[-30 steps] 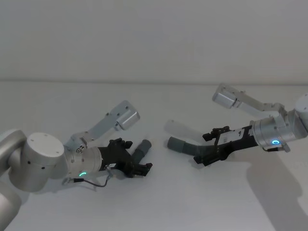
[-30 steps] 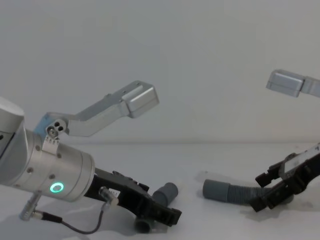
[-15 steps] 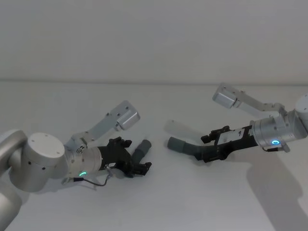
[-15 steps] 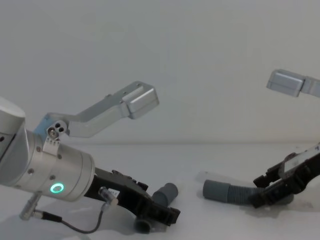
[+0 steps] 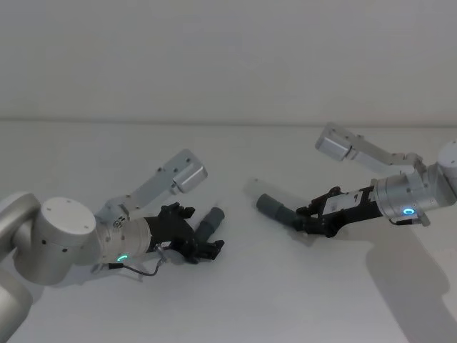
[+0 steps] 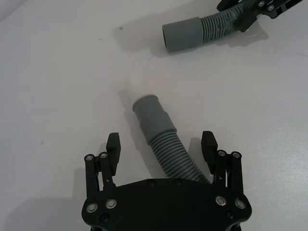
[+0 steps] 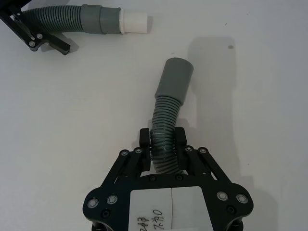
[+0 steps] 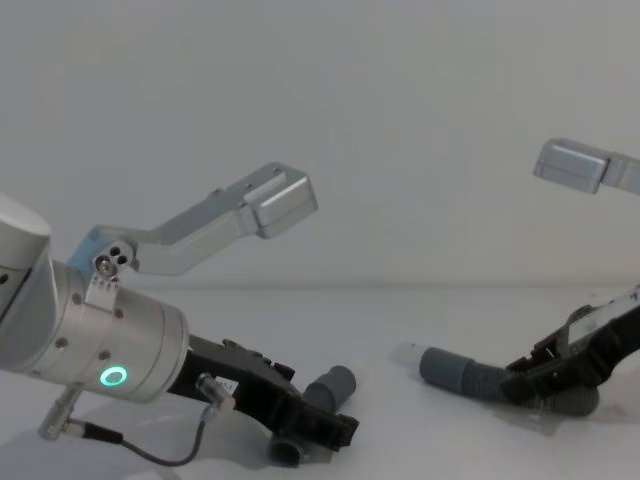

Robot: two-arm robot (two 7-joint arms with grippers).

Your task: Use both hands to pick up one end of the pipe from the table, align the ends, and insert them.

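Jaws of the left gripper [image 6: 160, 139] stand spread, one on either side of the first hose [image 6: 169, 155], clear of it. This dark grey ribbed piece lies on the white worktop [image 6: 57, 72], and its smooth first cuff [image 6: 150, 113] reaches out beyond them. Bare worktop separates the two pieces. Jaws of the right gripper [image 7: 162, 135] are clenched on the ribbed second hose [image 7: 166, 118], with its smooth second cuff [image 7: 175, 77] well ahead of them.

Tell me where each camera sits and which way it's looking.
Head: high, looking down at the table; shows left gripper, right gripper.
Chest: low, looking across; left arm large, right gripper far right.
Left wrist: behind open left gripper, facing left hose piece.
Right wrist: behind right gripper, shut on right hose piece.
Wrist views share both pieces.
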